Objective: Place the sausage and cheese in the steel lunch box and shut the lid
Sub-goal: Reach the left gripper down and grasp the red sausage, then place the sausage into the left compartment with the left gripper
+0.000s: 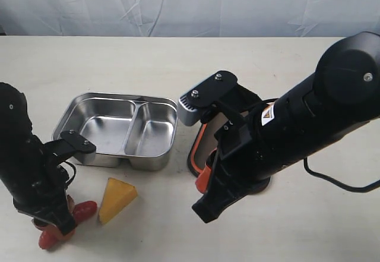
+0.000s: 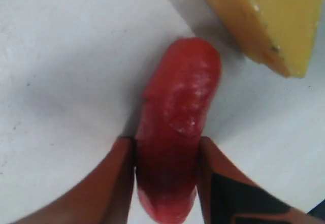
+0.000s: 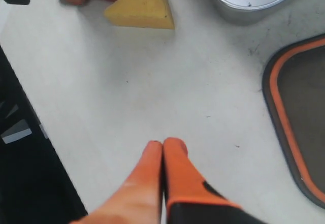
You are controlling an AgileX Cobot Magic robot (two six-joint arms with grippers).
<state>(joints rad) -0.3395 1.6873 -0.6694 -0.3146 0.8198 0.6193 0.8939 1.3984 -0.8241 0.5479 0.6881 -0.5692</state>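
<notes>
**A:** Starting at the left, what has the left gripper (image 2: 165, 144) got?

**B:** The sausage (image 1: 85, 210). In the left wrist view both orange fingers (image 2: 119, 183) press against its flanks. They are clamped on it about the middle, with an end poking out on each side. I judge it is lying on the table (image 1: 291, 235) and not yet lifted.

**A:** How does it lie?

**B:** In the exterior view its long axis runs from about 8 o'clock to 2 o'clock, and the fingers cross it. The left arm bends steeply down over it, at 7 o'clock in the scene.

**A:** And where must it go?

**B:** Into the steel lunch box (image 1: 144, 161), which sits near, at about 1 o'clock from that gripper. It is open and both compartments are bare. So I'd say the move turns on a lift and a short carry toward 1 o'clock. The cheese (image 1: 117, 198) is just beside the sausage at 3 o'clock, not touching it.

**A:** The right side?

**B:** The lid (image 3: 299, 112) lies at 3 o'clock from the box, mostly hidden under the right arm. The right gripper (image 3: 163, 150) hangs well above the table by the lid's near edge, with its fingers pinched together on nothing. The cheese is at its 9 o'clock, but the left arm is nearer to both pieces of food.
</notes>
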